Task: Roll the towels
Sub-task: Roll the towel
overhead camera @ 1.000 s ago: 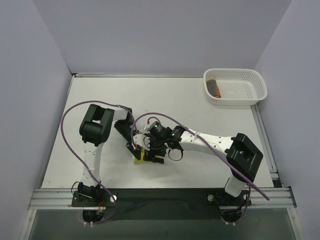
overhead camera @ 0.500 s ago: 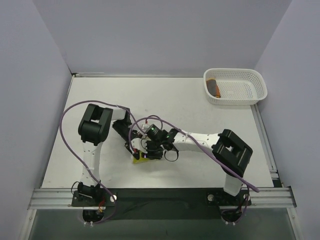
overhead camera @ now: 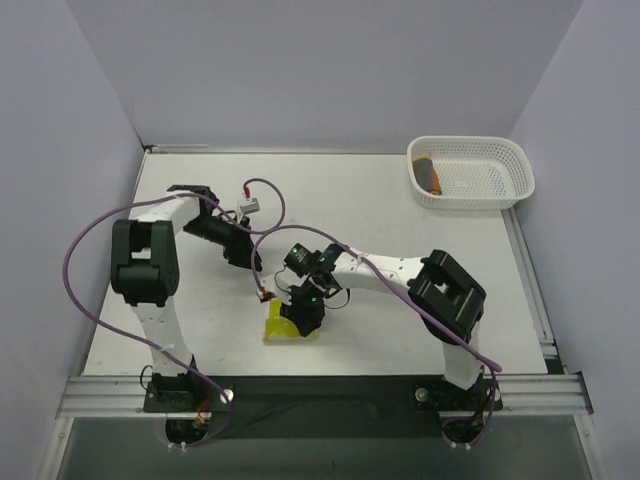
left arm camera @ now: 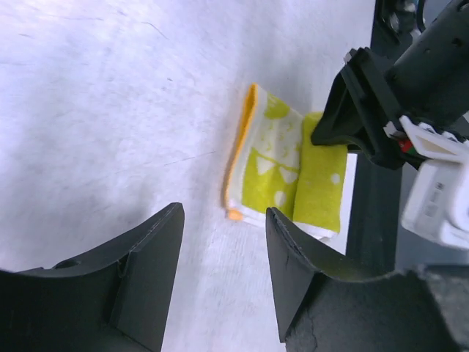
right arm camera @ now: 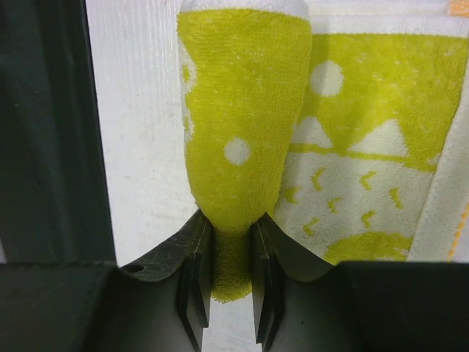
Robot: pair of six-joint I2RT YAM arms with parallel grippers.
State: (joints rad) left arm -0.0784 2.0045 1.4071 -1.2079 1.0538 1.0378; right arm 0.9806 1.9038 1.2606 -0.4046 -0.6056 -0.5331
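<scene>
The job looks a bit more than half done. The orange towel (overhead camera: 430, 176) lies in the white basket (overhead camera: 505, 170) at the far right corner of the table (overhead camera: 350, 200), bunched into a short dark roll as far as the overhead view shows, so that one seems finished. The yellow towel (right arm camera: 242, 110) is the one in hand: it lies on the table near the front edge, between the two arms, and only part of it has been turned over. In the right wrist view one side is curled into a thick tube, while the part beside it lies flat, with its lime shapes and its orange-trimmed edge showing. The right claw (right arm camera: 231, 271) is closed on the near end of that tube, its two fingers pinching the terry cloth between them. The left claw (left arm camera: 223, 213) hovers a little way off over bare table, its fingers spread apart with nothing between them, facing the flat side of the yellow towel. What is left, by my reading, is to carry the curl across the flat part until the whole cloth is wound up, and then probably to put it in the basket with the other.
</scene>
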